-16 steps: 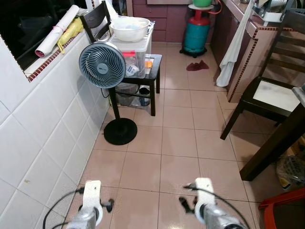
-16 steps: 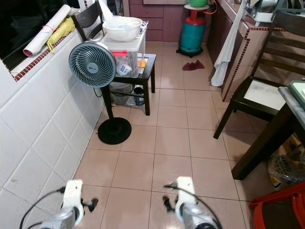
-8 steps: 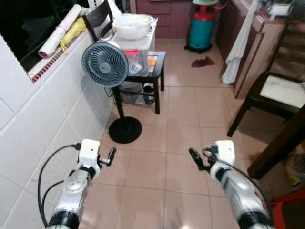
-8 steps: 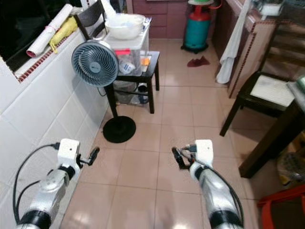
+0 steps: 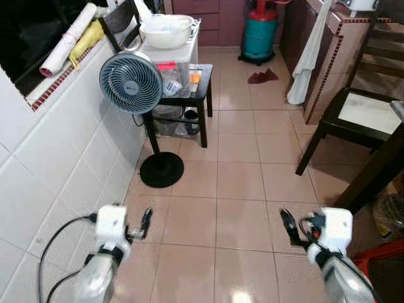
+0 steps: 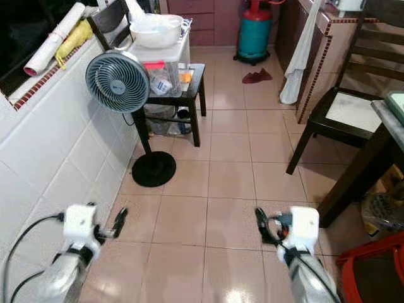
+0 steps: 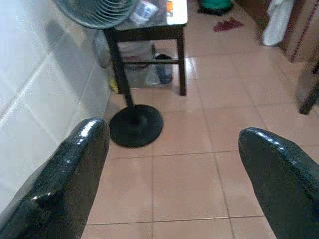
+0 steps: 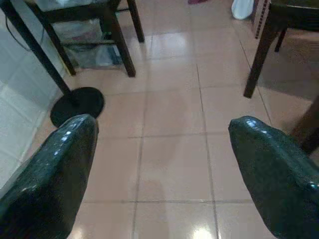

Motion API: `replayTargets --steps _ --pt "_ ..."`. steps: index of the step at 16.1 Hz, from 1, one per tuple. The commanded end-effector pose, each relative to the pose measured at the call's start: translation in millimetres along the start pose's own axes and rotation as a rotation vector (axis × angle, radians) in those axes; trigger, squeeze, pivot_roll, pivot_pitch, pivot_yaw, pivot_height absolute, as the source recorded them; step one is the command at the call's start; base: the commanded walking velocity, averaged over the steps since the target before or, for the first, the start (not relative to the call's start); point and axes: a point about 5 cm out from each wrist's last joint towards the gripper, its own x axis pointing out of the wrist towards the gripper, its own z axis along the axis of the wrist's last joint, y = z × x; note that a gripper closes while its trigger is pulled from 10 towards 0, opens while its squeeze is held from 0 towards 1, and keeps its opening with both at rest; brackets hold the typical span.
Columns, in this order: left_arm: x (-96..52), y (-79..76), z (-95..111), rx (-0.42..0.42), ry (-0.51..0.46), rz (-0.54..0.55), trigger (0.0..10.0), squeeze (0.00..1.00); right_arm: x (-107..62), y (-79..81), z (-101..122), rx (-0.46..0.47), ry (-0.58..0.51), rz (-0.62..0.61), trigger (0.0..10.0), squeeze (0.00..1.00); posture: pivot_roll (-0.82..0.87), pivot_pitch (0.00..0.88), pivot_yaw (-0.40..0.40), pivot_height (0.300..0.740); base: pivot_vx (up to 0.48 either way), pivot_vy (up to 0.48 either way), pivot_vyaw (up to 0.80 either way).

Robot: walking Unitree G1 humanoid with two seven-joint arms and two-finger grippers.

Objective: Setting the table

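Both tools are held out at about table height over the tiled floor (image 5: 237, 183), nothing in either. Left tool (image 7: 172, 164): fingers wide apart, empty, pointing fwd along the white tiled wall (image 5: 57, 158). Right tool (image 8: 162, 164): also wide, empty, pointing fwd over bare floor.

Ahead of the left tool, just beside the wall, stands a pedestal fan (image 5: 132, 83) w/ a round black base (image 5: 161, 170). Directly behind the fan is a small black side worktop (image 5: 197, 85), carrying a clear plastic storage box (image 5: 173, 63) w/ a white basin (image 5: 165, 30) on top. Under that worktop sit bags and a bottle, too small to make out further. A black chair back (image 5: 123, 22) shows behind the box, against the wall.

On the wall ledge, left of the left tool and higher, lie a rolled white sheet (image 5: 66, 38) and a yellow bundle (image 5: 85, 41).

Farther ahead, between the two tools' lines, a teal gas cylinder (image 5: 259, 35) w/ red top stands at the far cabinets; a dark red rag (image 5: 262, 76) lies on the floor near it.

Ahead and right of the right tool: a white towel (image 5: 309, 57) hangs off the tiled counter (image 5: 341, 57), then a dark wooden chair (image 5: 353, 120) w/ pale seat. Just beside the right tool, on its right, is the dark leg of the dining worktop (image 5: 372, 183); its top edge barely shows, so no tableware can be made out. A red stool edge (image 5: 379, 252) sits close right of the tool.
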Motion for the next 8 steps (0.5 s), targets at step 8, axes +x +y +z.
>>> replayTargets --steps 8 --pt "9.9 -15.4 21 -0.034 -0.057 0.111 10.0 0.00 15.2 24.7 29 -0.102 -0.047 0.116 10.0 0.00 -0.11 0.018 -0.092 0.740 0.000 0.000 0.00"
